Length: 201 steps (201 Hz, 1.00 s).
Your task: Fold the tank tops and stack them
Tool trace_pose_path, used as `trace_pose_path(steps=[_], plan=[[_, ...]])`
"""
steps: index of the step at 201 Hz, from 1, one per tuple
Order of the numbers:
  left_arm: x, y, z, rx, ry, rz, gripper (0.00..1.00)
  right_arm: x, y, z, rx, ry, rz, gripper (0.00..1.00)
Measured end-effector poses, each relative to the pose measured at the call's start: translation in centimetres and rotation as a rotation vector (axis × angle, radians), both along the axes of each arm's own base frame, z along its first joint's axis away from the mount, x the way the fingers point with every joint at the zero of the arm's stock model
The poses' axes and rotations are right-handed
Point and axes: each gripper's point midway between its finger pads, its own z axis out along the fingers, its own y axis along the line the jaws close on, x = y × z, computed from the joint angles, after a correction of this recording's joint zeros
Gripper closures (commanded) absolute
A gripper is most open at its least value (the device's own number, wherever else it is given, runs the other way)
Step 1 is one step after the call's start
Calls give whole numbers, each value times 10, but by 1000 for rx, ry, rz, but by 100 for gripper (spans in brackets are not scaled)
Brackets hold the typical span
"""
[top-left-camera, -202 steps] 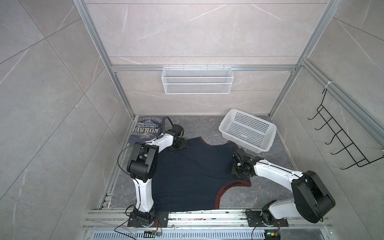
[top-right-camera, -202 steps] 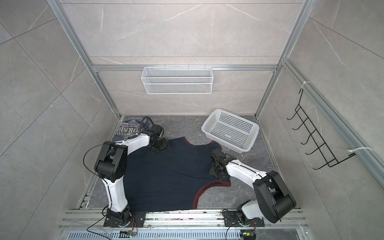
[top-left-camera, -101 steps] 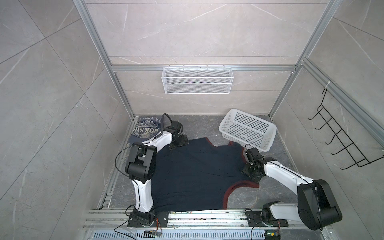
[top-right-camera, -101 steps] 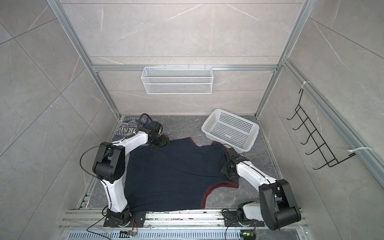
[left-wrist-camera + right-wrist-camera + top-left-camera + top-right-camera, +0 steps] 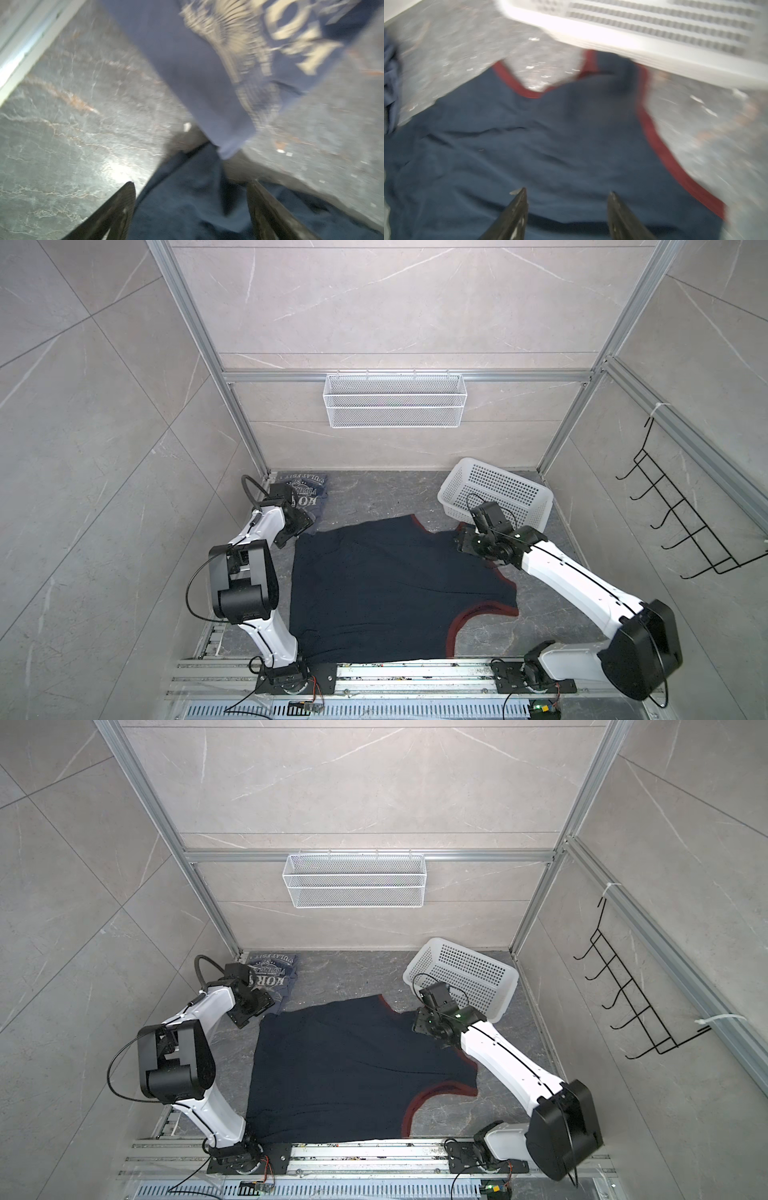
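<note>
top: left gripper (image 5: 306, 527) at navy top (image 5: 395, 589) corner, right gripper (image 5: 459, 541) on its far edge, basket (image 5: 519, 485) just beyond | left wrist: jaws apart, navy between; blue top (image 5: 207, 72) corner touches navy ahead, hidden up top, so we may pinch both | right wrist: jaws apart above navy; strap (image 5: 612, 83) meets basket, may snag

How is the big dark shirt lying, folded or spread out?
Spread out. The dark navy tank top lies open and flat on the floor, its maroon-edged neck and armhole showing, not folded.
</note>
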Motion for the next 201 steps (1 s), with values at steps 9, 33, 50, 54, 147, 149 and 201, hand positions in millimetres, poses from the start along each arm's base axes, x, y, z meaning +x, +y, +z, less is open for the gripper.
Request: trace_pose_path(steps=[9,33,50,54,147,149,201], plan=[[1,-1,-7,-13,9,-3,18,10,13,-3,-2,6,36,38],[9,-8,-18,-45,3,-24,20,41,42,-17,-6,23,108,39],[13,-11,-22,-55,-2,-33,22,61,60,-28,-12,33,148,41],[14,-11,-23,-56,-4,-35,22,65,64,-30,-14,34,156,41],[25,-13,-36,-74,-20,-45,49,166,133,-79,-105,21,234,51],[26,-13,-36,-73,-22,-45,49,168,133,-81,-109,22,234,51],[33,-11,-32,-85,-59,-46,70,194,132,-113,-221,64,209,59]])
